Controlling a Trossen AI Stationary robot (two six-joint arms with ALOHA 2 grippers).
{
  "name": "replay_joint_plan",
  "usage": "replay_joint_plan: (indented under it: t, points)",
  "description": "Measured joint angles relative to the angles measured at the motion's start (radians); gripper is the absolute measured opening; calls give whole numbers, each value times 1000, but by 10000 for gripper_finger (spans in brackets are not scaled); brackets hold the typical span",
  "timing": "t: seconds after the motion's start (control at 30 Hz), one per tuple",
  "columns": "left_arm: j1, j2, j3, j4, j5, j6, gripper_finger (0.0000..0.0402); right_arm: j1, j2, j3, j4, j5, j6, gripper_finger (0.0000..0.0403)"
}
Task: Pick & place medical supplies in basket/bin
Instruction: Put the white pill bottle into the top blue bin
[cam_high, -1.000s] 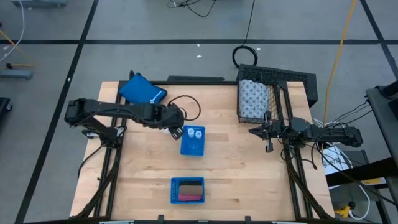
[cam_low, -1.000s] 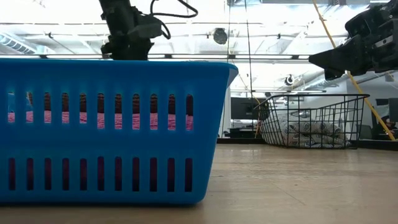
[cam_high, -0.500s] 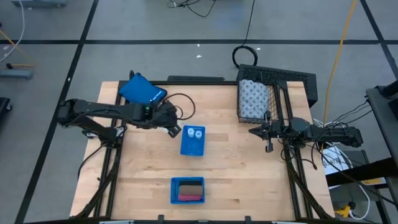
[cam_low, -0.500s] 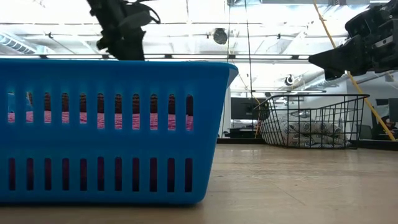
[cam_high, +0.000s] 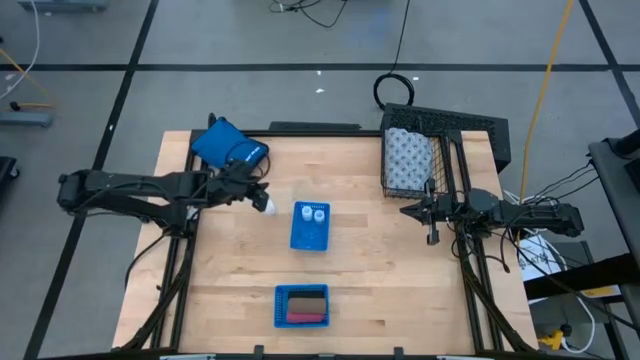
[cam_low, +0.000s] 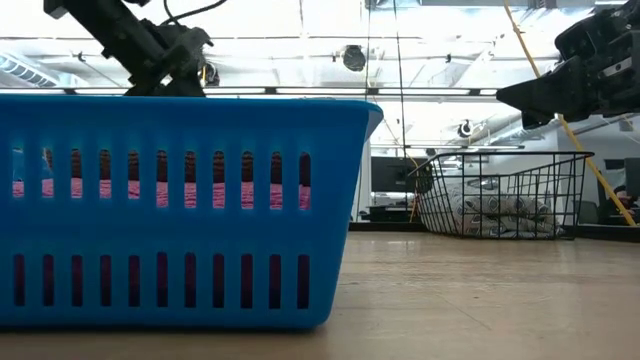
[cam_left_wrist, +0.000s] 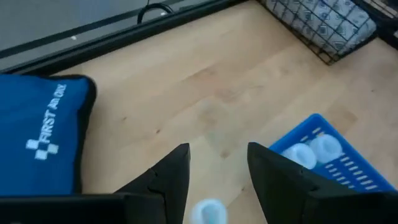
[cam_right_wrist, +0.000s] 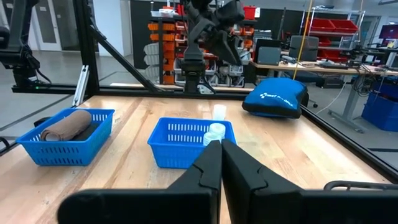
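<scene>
My left gripper (cam_high: 262, 201) hangs open above the table, left of the small blue tray (cam_high: 310, 238), with nothing between its fingers (cam_left_wrist: 217, 150). One white bottle (cam_high: 269, 205) stands on the wood just beneath it (cam_left_wrist: 208, 213), apart from the fingers. Two more white bottles (cam_high: 311, 212) sit in that tray's far end. The black wire basket (cam_high: 446, 150) stands at the far right with the dotted white roll (cam_high: 407, 158) in it. My right gripper (cam_high: 405, 210) waits shut beside the basket's near end.
A second blue tray (cam_high: 279, 306) at the near edge holds pink and brown rolled cloths. A blue first-aid pouch (cam_high: 228, 145) lies at the far left corner, with a black cable (cam_high: 300, 170) beside it. Bare wood lies between the trays and the basket.
My left gripper has drawn back a little toward the table's left edge, away from the small blue tray, and its elbow has moved out to the left. The white bottle stands where it was, clear of the fingers.
</scene>
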Motion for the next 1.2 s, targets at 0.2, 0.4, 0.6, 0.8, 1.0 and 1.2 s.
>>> replay_joint_plan:
  t: [0.2, 0.4, 0.6, 0.8, 1.0, 1.2]
  points:
    - [15, -18, -9, 55, 0, 3, 169, 0, 0, 0, -1, 0, -1, 0]
    - [16, 5, -9, 91, 14, 22, 174, 0, 0, 0, 0, 0, -1, 0]
    - [17, 61, -8, 68, 57, -92, 189, 0, 0, 0, 0, 0, -1, 0]
    - [53, 115, 52, -41, 128, -137, 246, 0, 0, 0, 0, 0, -1, 0]
    - [91, 165, 96, -102, 199, -154, 291, 0, 0, 0, 0, 0, -1, 0]
    - [116, 227, 101, -132, 252, -166, 296, 0, 0, 0, 0, 0, -1, 0]
